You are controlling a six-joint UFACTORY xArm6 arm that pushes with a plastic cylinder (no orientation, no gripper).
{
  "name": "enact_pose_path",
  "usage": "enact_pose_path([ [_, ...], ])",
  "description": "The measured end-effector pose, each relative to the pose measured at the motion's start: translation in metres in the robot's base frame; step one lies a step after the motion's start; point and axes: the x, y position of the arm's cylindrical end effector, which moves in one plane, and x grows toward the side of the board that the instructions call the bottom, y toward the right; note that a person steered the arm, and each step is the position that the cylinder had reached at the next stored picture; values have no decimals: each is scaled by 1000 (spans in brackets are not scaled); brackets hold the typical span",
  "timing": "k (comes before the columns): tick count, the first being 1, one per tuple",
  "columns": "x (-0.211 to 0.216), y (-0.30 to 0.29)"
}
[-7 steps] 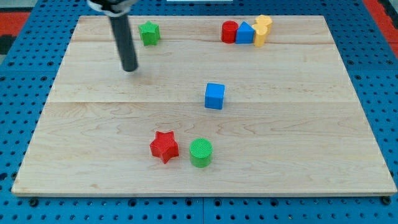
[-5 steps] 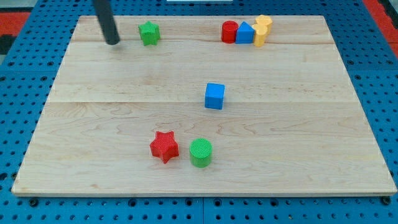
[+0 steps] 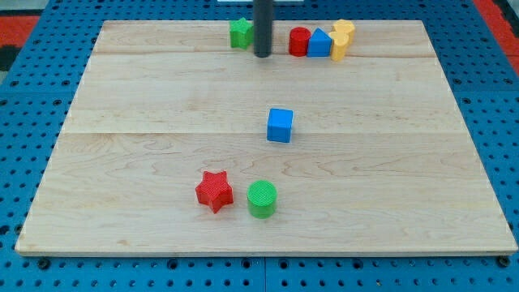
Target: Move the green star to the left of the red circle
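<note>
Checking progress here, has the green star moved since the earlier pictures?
Yes. The green star slid toward the view's right, closer to the red circle; my tip sits between them.

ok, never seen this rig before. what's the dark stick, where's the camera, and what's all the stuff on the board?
The dark stick is the end of a robot arm. It has no fingers; it only slides its tip along the board and shoves blocks, so nothing is held.

There is one camera, looking down at a slant on a wooden board resting on a blue pegboard; where it is mounted is not on record.

On the board: a green star at the view's top, just left of the tip. Right of the tip sit a red circle, a blue triangle and a yellow block, bunched together. A blue cube is mid-board; a red star and green circle lie nearer the view's bottom.
</note>
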Motion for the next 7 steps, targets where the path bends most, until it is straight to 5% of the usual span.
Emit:
enact_pose_path([
  [1, -31, -73],
  [2, -81, -73],
  [4, -46, 77],
  [6, -80, -42],
  [7, -34, -48],
])
